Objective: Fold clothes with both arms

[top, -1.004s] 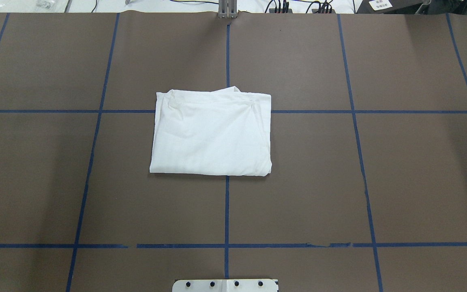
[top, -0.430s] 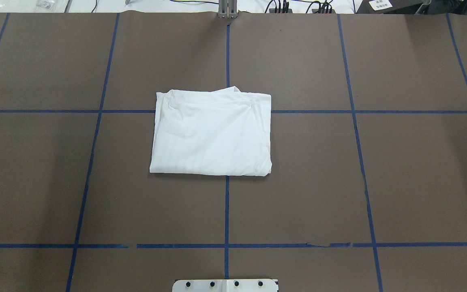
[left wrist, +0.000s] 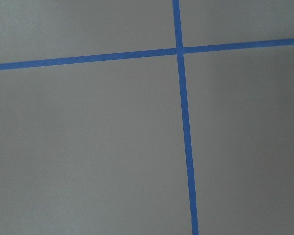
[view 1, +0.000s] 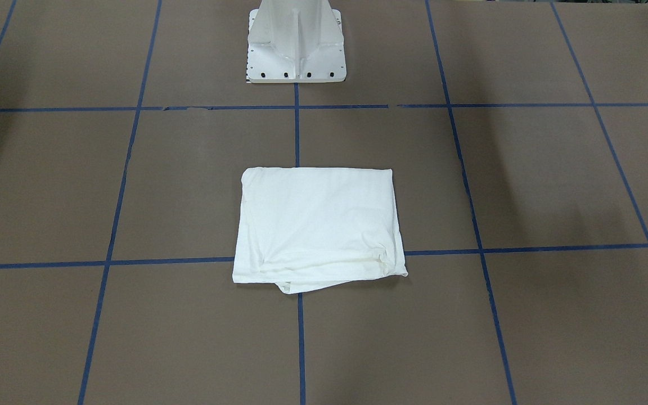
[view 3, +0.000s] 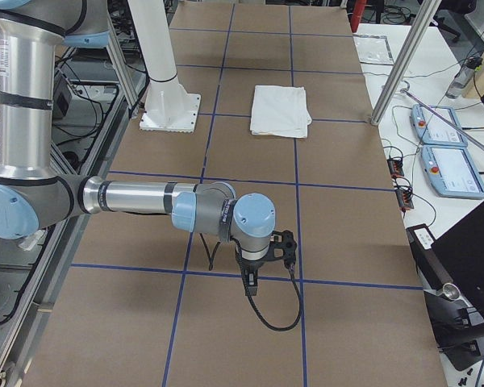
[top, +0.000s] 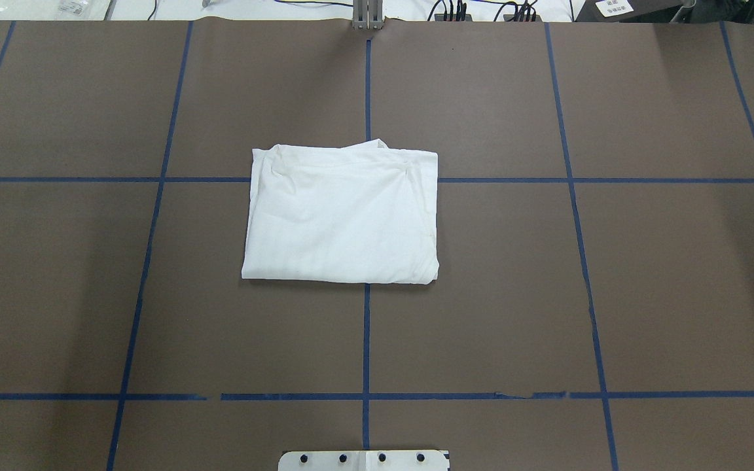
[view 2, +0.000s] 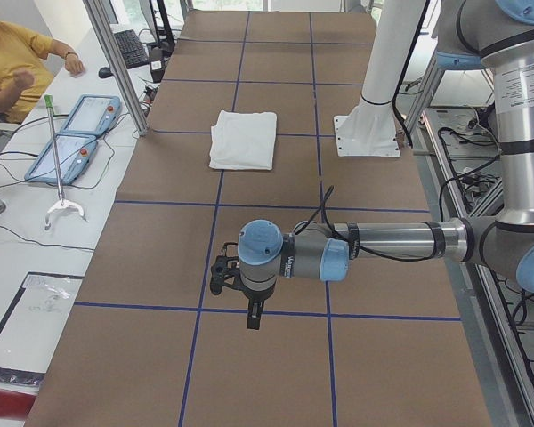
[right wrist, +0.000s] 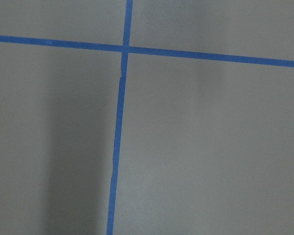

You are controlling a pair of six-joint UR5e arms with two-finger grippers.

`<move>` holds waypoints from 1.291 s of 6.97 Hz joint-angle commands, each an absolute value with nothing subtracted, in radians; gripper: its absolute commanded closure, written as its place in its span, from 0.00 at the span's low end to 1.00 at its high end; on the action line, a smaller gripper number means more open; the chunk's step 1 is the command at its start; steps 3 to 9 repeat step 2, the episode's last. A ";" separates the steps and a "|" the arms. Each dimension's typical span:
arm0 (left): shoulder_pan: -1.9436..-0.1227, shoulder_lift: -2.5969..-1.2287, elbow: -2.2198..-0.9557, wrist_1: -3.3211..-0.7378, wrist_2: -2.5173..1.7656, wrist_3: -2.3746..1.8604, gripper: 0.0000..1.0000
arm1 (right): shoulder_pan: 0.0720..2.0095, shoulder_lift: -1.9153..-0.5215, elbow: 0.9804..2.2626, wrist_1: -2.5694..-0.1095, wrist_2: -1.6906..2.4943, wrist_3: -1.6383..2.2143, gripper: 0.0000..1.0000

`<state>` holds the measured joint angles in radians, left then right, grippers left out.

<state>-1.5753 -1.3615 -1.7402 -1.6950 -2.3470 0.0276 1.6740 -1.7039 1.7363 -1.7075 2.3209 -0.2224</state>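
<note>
The white T-shirt (top: pixel 341 212) lies folded into a flat rectangle at the table's middle, with a small flap sticking out at its far edge. It also shows in the front-facing view (view 1: pixel 318 222), the left view (view 2: pixel 244 140) and the right view (view 3: pixel 280 110). No text, collar or label shows. The left gripper (view 2: pixel 221 276) hangs over bare table far from the shirt, toward the table's left end. The right gripper (view 3: pixel 286 246) hangs likewise toward the right end. Each shows only in a side view, so I cannot tell whether it is open or shut. Both wrist views show only table.
The brown table (top: pixel 547 294) carries a blue tape grid. The white pedestal base (view 1: pixel 296 45) stands at the robot's side. Teach pendants (view 2: pixel 71 133) lie beyond the far edge, behind a metal post (view 2: pixel 116 62). An operator in yellow (view 2: pixel 9 62) sits there.
</note>
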 commanded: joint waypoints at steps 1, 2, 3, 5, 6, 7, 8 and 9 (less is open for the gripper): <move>-1.575 -1.361 -1.743 -1.695 -2.347 0.028 0.00 | 1.674 -1.704 1.736 -1.709 2.321 -0.222 0.00; -1.575 -1.362 -1.743 -1.695 -2.347 0.028 0.00 | 1.674 -1.703 1.736 -1.707 2.321 -0.222 0.00; -1.575 -1.362 -1.743 -1.695 -2.347 0.028 0.00 | 1.674 -1.703 1.736 -1.707 2.321 -0.222 0.00; -1.575 -1.362 -1.743 -1.695 -2.347 0.028 0.00 | 1.674 -1.703 1.736 -1.707 2.321 -0.222 0.00; -1.575 -1.362 -1.743 -1.695 -2.347 0.028 0.00 | 1.674 -1.703 1.736 -1.707 2.321 -0.222 0.00; -1.575 -1.362 -1.743 -1.695 -2.347 0.028 0.00 | 1.674 -1.703 1.736 -1.707 2.321 -0.222 0.00; -1.575 -1.362 -1.743 -1.695 -2.347 0.028 0.00 | 1.674 -1.703 1.736 -1.707 2.321 -0.222 0.00; -1.575 -1.362 -1.743 -1.695 -2.347 0.028 0.00 | 1.674 -1.703 1.736 -1.707 2.321 -0.222 0.00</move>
